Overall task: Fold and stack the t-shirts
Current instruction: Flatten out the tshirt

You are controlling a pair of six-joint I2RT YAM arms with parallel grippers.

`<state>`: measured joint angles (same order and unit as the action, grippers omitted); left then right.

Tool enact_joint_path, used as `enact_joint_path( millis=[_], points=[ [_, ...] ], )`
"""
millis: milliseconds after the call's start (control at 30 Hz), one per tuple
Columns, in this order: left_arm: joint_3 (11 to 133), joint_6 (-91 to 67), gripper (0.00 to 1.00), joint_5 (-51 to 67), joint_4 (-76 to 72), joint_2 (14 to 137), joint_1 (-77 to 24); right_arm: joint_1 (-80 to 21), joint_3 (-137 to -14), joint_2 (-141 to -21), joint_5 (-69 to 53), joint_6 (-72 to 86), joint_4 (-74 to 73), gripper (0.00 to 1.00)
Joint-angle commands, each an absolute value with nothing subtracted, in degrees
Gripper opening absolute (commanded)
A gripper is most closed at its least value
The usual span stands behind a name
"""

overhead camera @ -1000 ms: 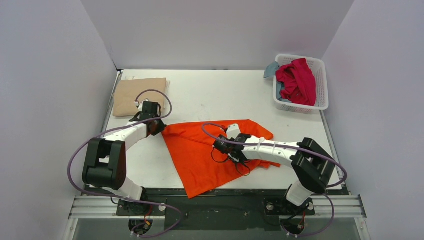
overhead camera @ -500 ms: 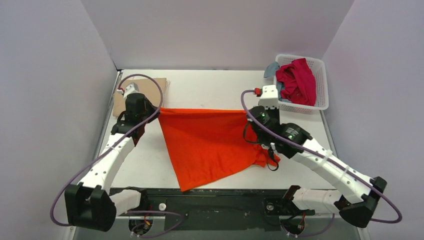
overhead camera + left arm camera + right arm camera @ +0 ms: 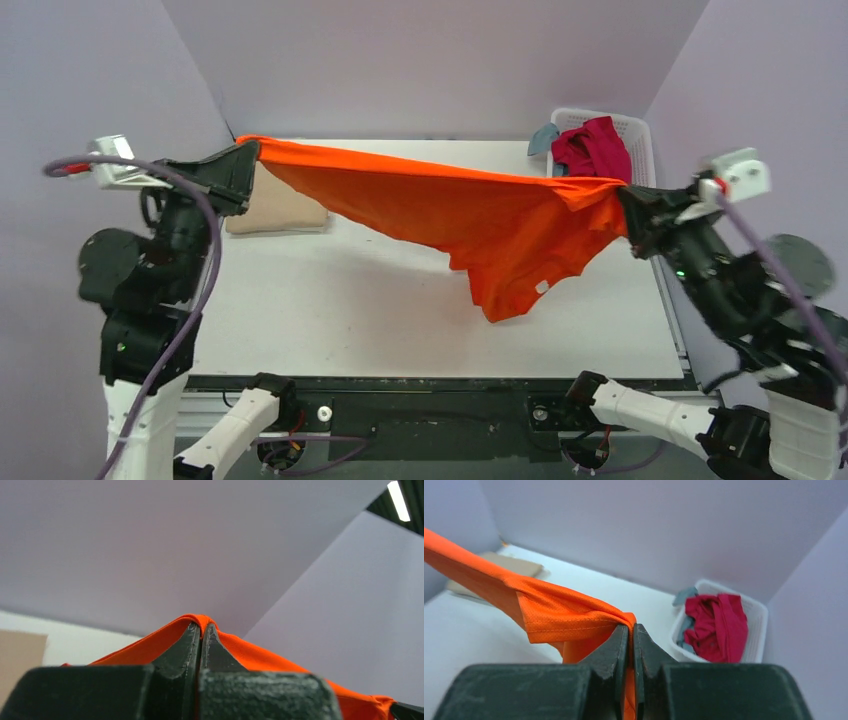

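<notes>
Above the table (image 3: 400, 310), the orange t-shirt (image 3: 440, 205) hangs stretched in a long band from over the far-left corner to over the right edge. Its bulk sags to a point over the table's right half, apparently clear of the surface.

The left gripper (image 3: 201, 628) has its jaws pressed together on only a small peak of orange cloth. The right gripper (image 3: 630, 628) pinches a hemmed corner just as narrowly. With so little fabric in each bite, a harder pull apart or a quick drop could tug a corner free and let that end fall in a heap.

At the table's far-right corner the basket (image 3: 642, 140) holds the crimson t-shirt (image 3: 595, 150) and the grey-blue t-shirt (image 3: 543, 138), close behind the right gripper. A swing that way could snag them.

At the table's far-left corner lies the folded tan t-shirt (image 3: 285, 212), under the orange band, where a low pass could drag it.

The lopsided sag, with the neck label (image 3: 541, 287) showing near its tip, suggests a skewed landing.
</notes>
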<state>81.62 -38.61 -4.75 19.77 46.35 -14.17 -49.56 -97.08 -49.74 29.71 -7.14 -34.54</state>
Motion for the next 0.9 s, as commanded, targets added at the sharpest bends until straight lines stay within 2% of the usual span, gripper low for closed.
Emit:
enact_joint_path(
  millis=[0, 100, 200, 333, 533, 733, 800, 867],
  points=[
    [93.32, -35.94, 0.0, 4.0, 20.09, 45.66, -14.05, -49.63, -110.45, -49.95, 10.15, -10.31, -41.91, 0.0],
    [98.38, -35.5, 0.0, 6.56, 20.72, 44.62, -13.81, -49.35, -119.9, -51.88, 0.97, -9.39, -45.18, 0.0],
    [102.37, -35.85, 0.0, 7.97, 21.41, 43.27, -12.24, -48.66, -124.22, -52.85, -6.35, -7.53, -46.86, 0.0],
    [104.24, -37.61, 0.0, 10.96, 22.12, 43.11, -8.02, -47.09, -127.24, -53.42, -7.47, -6.37, -47.62, 0.0],
    [98.72, -40.85, 0.0, 12.13, 23.26, 44.18, -1.35, -46.81, -124.93, -54.98, 0.82, -9.21, -46.51, 0.0],
    [83.3, -42.43, 0.0, 7.98, 20.09, 47.03, -0.28, -46.65, -118.68, -65.0, 28.42, -17.81, -42.1, 0.0],
    [76.8, -43.05, 0.0, 7.11, 17.31, 49.45, -0.43, -44.33, -114.87, -68.63, 31.26, -20.1, -39.3, 0.0],
    [68.53, -43.22, 0.0, 5.73, 13.95, 53.14, -1.1, -39.49, -110.94, -72.43, 27.95, -20.08, -36.66, 0.0]
  ],
)
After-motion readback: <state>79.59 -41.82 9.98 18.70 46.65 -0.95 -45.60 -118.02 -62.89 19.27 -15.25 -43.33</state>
